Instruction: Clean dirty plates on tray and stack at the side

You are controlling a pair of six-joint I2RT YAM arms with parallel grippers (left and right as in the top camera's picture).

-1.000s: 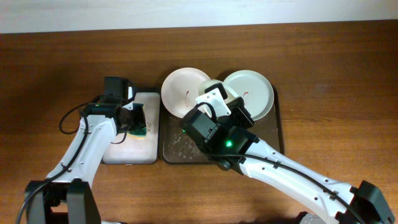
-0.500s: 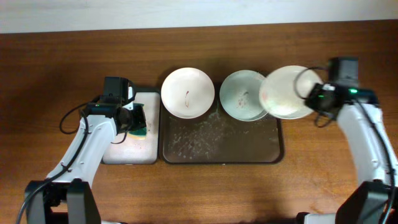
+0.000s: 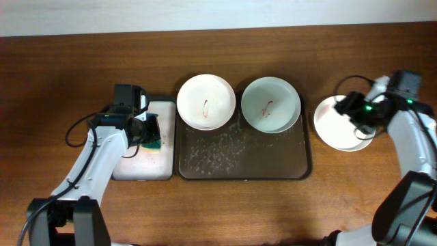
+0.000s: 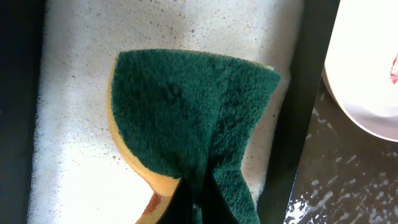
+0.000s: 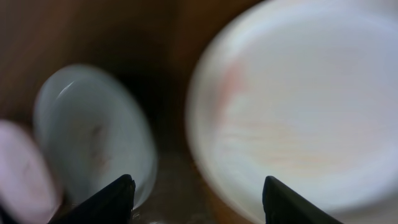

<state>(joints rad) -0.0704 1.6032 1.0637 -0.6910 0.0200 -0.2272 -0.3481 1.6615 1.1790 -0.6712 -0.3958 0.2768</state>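
Two dirty plates rest on the back of the dark brown tray (image 3: 239, 160): a white one (image 3: 206, 101) at the left and a pale green one (image 3: 270, 104) at the right, each with a small red-brown stain. A third white plate (image 3: 334, 126) lies flat on the table right of the tray. Just above that plate's far side hovers my right gripper (image 3: 351, 108), open. The right wrist view is blurred; there its fingers (image 5: 198, 186) stand wide apart with nothing between them. My left gripper (image 4: 198, 199) is shut on a green-and-yellow sponge (image 4: 186, 118).
The sponge sits over a smaller black-rimmed tray (image 3: 140, 167) with a speckled whitish bottom, left of the brown tray. The brown tray's front half is wet and speckled (image 4: 323, 180). Bare wooden table surrounds everything.
My right gripper carried the third plate off the tray's right edge, set it flat on the table and opened. The left arm and sponge have not moved.
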